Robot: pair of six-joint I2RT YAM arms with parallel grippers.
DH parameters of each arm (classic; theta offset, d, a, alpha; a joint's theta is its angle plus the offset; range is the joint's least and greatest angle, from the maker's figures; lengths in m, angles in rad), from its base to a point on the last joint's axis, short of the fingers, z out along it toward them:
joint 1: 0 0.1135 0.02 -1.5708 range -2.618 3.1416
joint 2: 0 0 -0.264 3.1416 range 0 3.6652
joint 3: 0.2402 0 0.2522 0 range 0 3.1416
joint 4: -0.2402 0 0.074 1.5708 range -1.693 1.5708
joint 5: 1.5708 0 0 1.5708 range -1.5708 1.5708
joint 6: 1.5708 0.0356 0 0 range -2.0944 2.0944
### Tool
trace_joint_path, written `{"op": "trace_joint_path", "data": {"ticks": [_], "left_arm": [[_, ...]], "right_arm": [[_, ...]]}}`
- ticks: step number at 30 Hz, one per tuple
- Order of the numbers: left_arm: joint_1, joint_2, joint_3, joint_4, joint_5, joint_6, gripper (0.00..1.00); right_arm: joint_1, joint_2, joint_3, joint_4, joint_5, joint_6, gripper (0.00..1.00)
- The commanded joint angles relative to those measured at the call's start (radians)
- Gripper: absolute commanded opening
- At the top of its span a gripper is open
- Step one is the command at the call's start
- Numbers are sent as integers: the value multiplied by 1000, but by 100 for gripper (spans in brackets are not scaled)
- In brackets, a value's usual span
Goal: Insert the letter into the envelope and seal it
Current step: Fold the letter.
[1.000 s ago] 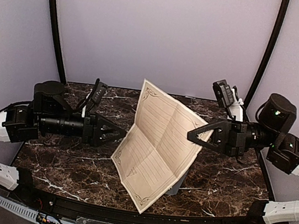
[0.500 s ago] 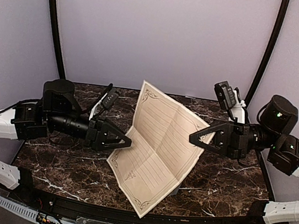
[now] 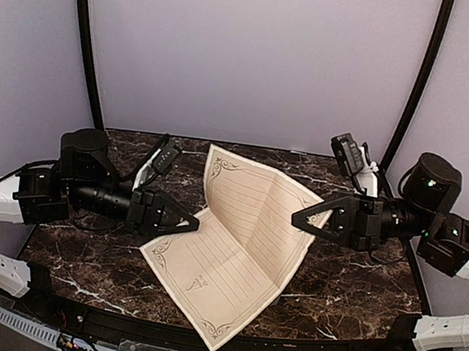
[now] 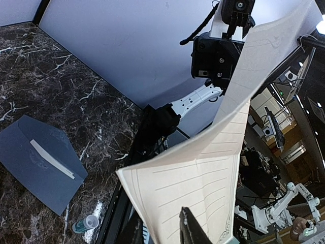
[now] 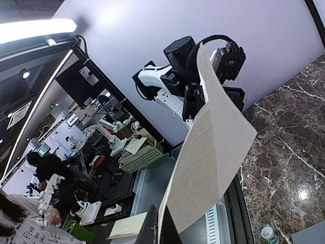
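Overhead, right pincer (image 3: 298,219) clamps letter (image 3: 235,237), left pincer (image 3: 195,219) unclear whether gripping, envelope (image 4: 23,175) only in wrist views.

Top view: letter (image 3: 244,229) hides the envelope (image 4: 30,173), left gripper (image 3: 191,220) jaw gap at the sheet edge too small to tell; both wrist views crop their own fingers (image 4: 190,231) at the bottom edge.

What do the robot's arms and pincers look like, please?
The left arm and right arm have white link shells, black cylindrical joints and black cables. The left pincer and right pincer are black, tapering wedges. Green lights dot the right arm.
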Motion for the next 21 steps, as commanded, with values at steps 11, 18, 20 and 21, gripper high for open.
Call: {"op": "trace_joint_path", "data": {"ticks": [11, 18, 20, 21], "left_arm": [[-1, -21, -56, 67, -19, -40, 26], [-1, 17, -70, 117, 24, -77, 35], [-2, 30, -67, 123, 35, -81, 36], [-2, 34, -64, 127, 42, -81, 37]], "right_arm": [[8, -16, -7, 30, 21, -15, 0], [6, -15, -5, 53, -6, -14, 0], [8, -14, -7, 69, -20, -13, 0], [7, -11, -7, 73, -26, -12, 0]]}}
